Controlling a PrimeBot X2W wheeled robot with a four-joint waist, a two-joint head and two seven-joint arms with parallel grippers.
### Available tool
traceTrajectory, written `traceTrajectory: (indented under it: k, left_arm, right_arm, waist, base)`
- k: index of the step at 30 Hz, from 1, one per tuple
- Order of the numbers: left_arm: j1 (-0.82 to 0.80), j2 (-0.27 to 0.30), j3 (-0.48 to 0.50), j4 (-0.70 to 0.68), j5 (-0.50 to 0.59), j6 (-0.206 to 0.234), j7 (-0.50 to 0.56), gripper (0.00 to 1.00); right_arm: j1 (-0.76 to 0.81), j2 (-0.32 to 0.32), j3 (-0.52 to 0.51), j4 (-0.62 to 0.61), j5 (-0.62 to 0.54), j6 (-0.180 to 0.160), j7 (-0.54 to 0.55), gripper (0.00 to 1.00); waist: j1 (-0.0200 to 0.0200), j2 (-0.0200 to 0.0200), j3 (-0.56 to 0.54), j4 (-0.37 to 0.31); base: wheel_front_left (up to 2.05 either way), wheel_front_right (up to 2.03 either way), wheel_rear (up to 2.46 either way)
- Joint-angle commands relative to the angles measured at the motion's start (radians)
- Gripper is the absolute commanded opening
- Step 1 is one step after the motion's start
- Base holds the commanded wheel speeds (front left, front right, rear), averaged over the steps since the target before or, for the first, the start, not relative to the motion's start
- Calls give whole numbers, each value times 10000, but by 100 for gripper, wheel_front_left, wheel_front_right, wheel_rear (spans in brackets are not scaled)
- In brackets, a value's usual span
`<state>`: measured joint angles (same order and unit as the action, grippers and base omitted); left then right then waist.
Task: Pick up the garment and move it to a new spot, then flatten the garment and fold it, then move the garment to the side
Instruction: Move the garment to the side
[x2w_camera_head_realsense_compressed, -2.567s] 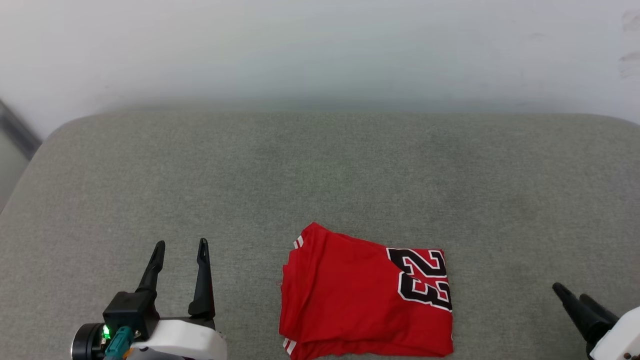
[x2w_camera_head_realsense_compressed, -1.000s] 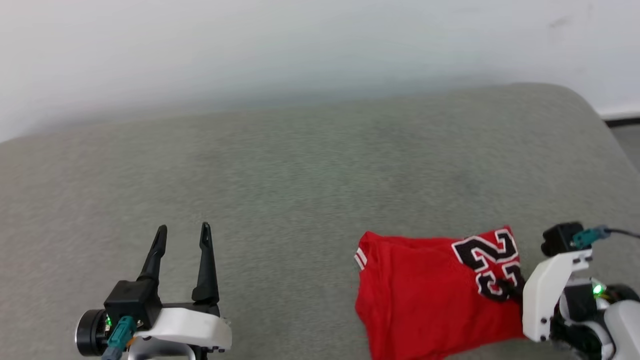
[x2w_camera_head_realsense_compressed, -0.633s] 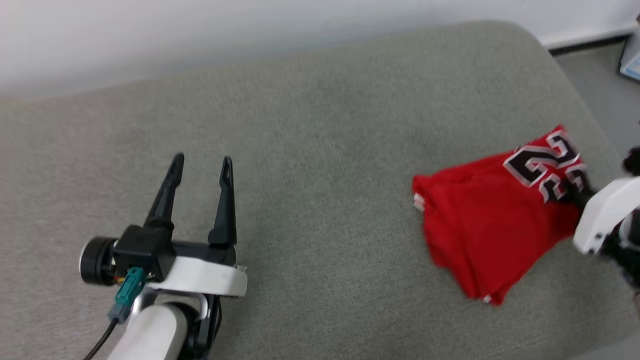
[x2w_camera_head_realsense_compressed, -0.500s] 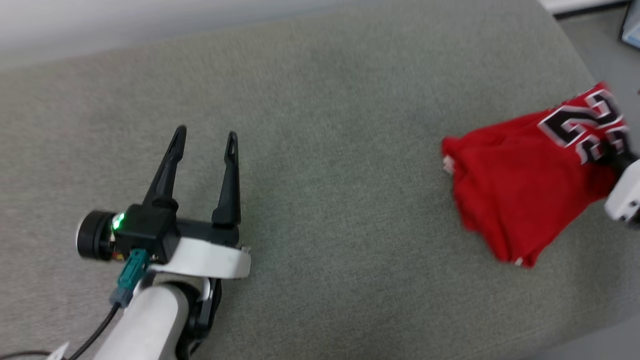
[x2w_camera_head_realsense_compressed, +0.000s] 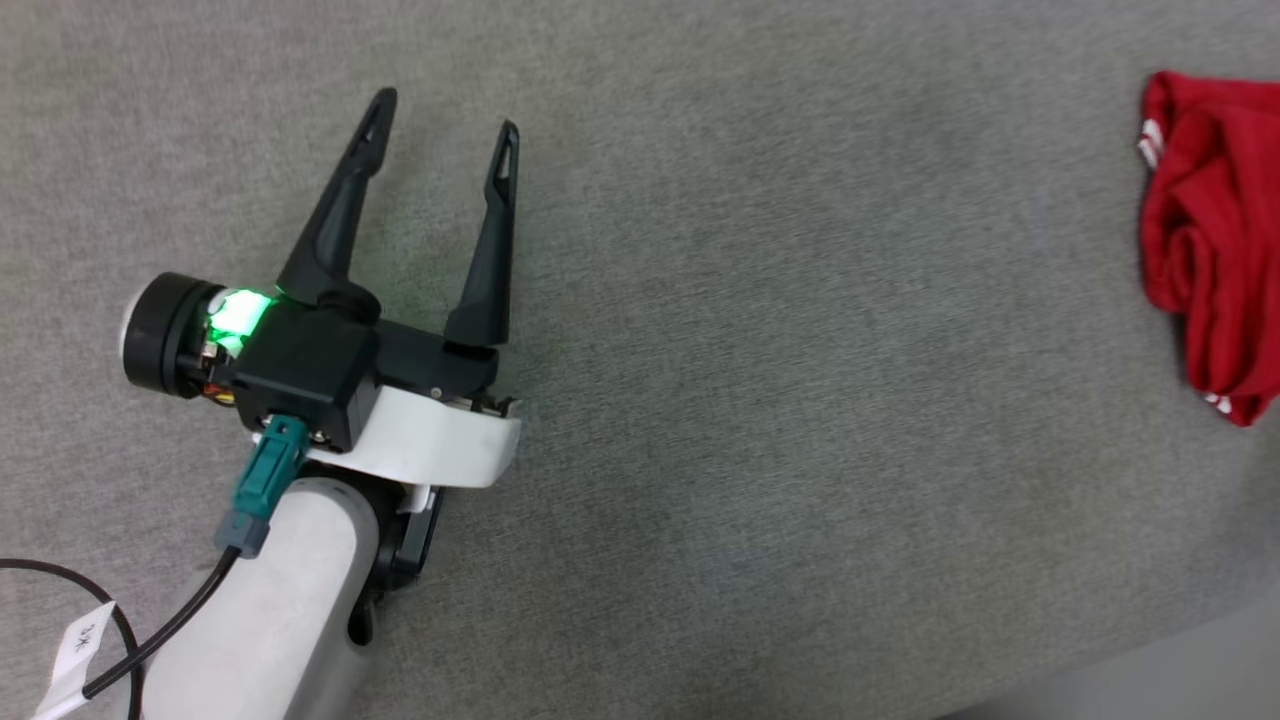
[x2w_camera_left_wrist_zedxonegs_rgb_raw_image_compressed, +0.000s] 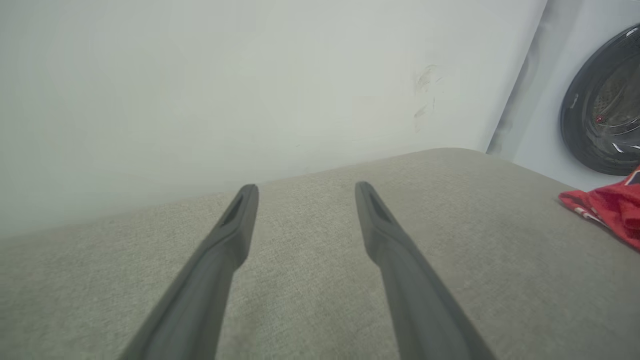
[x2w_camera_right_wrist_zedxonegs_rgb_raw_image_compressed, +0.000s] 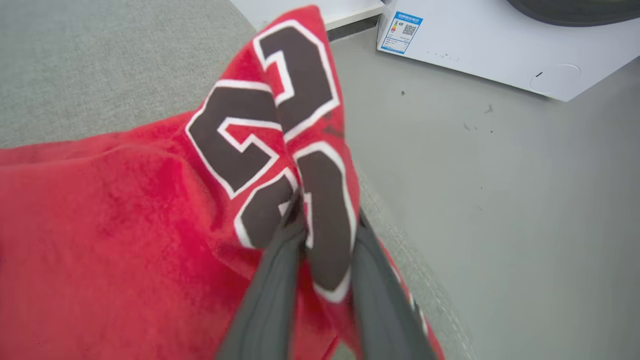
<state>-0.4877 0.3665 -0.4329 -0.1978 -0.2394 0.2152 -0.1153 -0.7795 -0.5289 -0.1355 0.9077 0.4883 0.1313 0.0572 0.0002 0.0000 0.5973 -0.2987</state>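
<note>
The garment (x2w_camera_head_realsense_compressed: 1205, 250), red with a black, white-outlined "23", lies bunched at the right edge of the head view, near the right end of the grey cushion. In the right wrist view my right gripper (x2w_camera_right_wrist_zedxonegs_rgb_raw_image_compressed: 327, 215) is shut on a fold of the garment (x2w_camera_right_wrist_zedxonegs_rgb_raw_image_compressed: 125, 210) at the printed number, and the cloth is pulled up into a ridge between the fingers. My left gripper (x2w_camera_head_realsense_compressed: 446, 112) stands open over bare cushion far to the left of the shirt, nothing between its fingers. From the left wrist, my left gripper (x2w_camera_left_wrist_zedxonegs_rgb_raw_image_compressed: 305, 189) points at the wall, with the garment (x2w_camera_left_wrist_zedxonegs_rgb_raw_image_compressed: 607, 210) at far right.
The grey cushion (x2w_camera_head_realsense_compressed: 800, 350) ends at the lower right, where floor (x2w_camera_head_realsense_compressed: 1180, 680) begins. A white wall (x2w_camera_left_wrist_zedxonegs_rgb_raw_image_compressed: 200, 100) backs the cushion. A white appliance with a dark round door (x2w_camera_left_wrist_zedxonegs_rgb_raw_image_compressed: 605, 115) stands on the grey floor (x2w_camera_right_wrist_zedxonegs_rgb_raw_image_compressed: 500, 200) beyond the cushion's right end.
My right gripper has dragged the folded garment to the right end of the cushion, bunching it. The head camera has swung down and right. The left gripper stays open.
</note>
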Motion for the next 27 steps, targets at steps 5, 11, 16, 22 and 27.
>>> traceTrajectory:
  k: [5, 11, 16, 22, 27]
  left_arm:
    - [-93, 109, 2, -81, 46, 43, 99, 100]
    - [618, -30, 85, 378, -322, 218, -263, 100]
    - [1467, -203, 261, 863, -784, 422, -668, 100]
    - [2546, -441, 512, 1348, -1324, 666, -1020, 100]
    - [3243, -594, 736, 1671, -1709, 754, -1218, 100]
  right_arm:
    - [-482, 190, -22, 923, -625, -11, -1148, 100]
    - [-572, 71, 69, 1405, -1581, -11, -2494, 100]
    - [247, 278, 657, 674, -1791, -11, -2702, 100]
    - [1793, 874, 941, -902, -1673, -11, -2817, 100]
    - [3227, 1562, 1001, -2611, -1860, -11, -2542, 100]
  waist:
    - [-2, 0, 186, 97]
    - [-2, 0, -981, 51]
    - [-2, 0, -2154, 204]
    - [-2, 0, -3402, 612]
    - [-2, 0, -4145, 1146]
  base:
    - [0, 0, 0]
    - [0, 0, 0]
    - [0, 0, 0]
    - [0, 0, 0]
    - [0, 0, 0]
